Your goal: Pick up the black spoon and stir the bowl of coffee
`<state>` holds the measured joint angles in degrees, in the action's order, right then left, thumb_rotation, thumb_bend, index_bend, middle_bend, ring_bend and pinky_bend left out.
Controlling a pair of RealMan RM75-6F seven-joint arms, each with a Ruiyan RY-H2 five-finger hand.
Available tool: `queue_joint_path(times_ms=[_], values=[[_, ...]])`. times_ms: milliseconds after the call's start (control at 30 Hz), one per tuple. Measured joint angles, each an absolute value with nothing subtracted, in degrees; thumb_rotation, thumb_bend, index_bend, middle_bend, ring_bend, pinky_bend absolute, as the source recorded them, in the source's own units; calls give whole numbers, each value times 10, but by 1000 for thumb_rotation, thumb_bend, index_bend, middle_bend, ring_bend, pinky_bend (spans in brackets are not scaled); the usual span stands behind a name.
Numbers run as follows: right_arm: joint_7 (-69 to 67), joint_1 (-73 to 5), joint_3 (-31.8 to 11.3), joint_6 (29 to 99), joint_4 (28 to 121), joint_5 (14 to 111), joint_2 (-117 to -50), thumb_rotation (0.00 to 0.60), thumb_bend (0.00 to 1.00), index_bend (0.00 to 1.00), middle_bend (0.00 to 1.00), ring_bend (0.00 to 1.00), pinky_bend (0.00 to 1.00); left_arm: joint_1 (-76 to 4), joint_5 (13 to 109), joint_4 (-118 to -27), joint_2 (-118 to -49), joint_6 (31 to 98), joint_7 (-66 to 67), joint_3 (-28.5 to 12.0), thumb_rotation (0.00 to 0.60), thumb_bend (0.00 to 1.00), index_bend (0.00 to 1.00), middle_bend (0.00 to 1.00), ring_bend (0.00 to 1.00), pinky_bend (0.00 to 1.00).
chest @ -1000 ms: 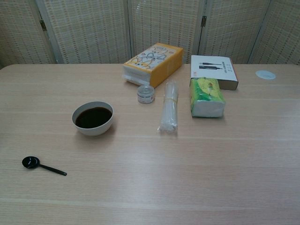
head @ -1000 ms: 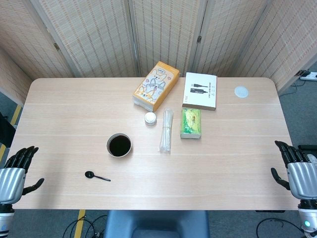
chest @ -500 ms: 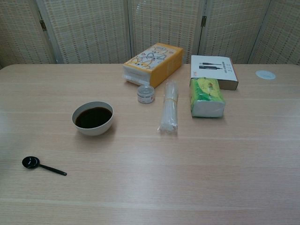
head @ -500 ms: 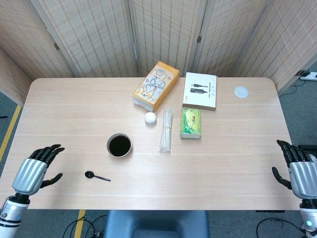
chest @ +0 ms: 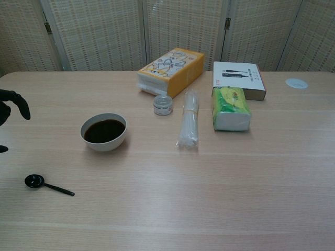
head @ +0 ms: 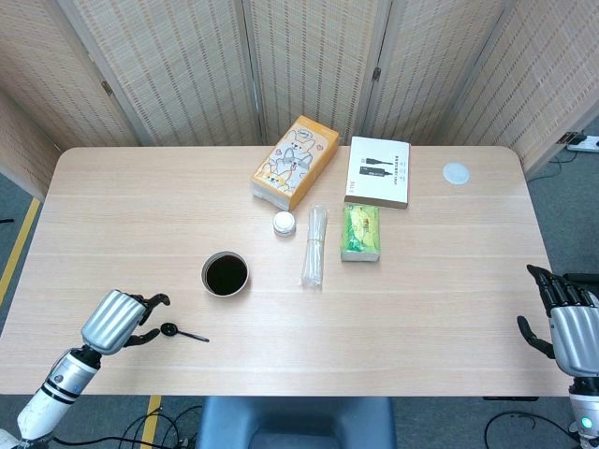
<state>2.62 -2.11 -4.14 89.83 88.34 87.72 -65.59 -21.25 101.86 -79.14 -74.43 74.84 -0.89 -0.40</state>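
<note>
two robot hands flank a pale wooden table [head: 449,281] before a woven screen; the left hand [head: 117,319] hovers at the table's 8 o'clock, fingers apart and holding nothing, its dark fingertips well above the bowl end of the black spoon [head: 182,332]; they do not touch it; in the chest view only black fingers [chest: 13,99] of this hand show at the left edge; the spoon lies flat on the wood, handle pointing toward 4 o'clock, untouched by any grip; the bowl of coffee [head: 226,274] stands near it at the spoon's 1 o'clock, white-walled and full of dark liquid; the right hand [head: 566,323] hangs off the table's 4 o'clock corner, fingers spread, empty; at the table's 12 o'clock lie an orange cartoon box [head: 295,161] and a white cable box [head: 378,171]; below them sit a small white jar [head: 284,224], a clear bundle of straws [head: 314,245] and a green tissue pack [head: 361,232]; a white round lid [head: 456,173] rests toward 2 o'clock
</note>
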Motion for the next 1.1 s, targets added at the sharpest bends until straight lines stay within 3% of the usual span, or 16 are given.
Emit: queue_joint_path(times_ms=[133,467,633,1100], values=[[26,-21,-41,897,883,877,-657,600,268,98,178,196,245,-230,1018,-777,-766,719,-11,4,600,225,471,899,895,1000],[26,-23,-42,892,884,875,-656,600,268,98,178,201,245,-260,1009,-734,-830,677,-13,18,600,225,501,925,921,1000],[26,-25,-41,887,881,875,-658,600,268,98,178,205,245,-269,998,-707,-859,654,-6,26,600,293,505,927,922,1000],[24,-26,-41,880,876,869,-661,600,268,98,178,221,245,-284,939,-713,-870,580,35,38,600,366,491,927,922,1000]])
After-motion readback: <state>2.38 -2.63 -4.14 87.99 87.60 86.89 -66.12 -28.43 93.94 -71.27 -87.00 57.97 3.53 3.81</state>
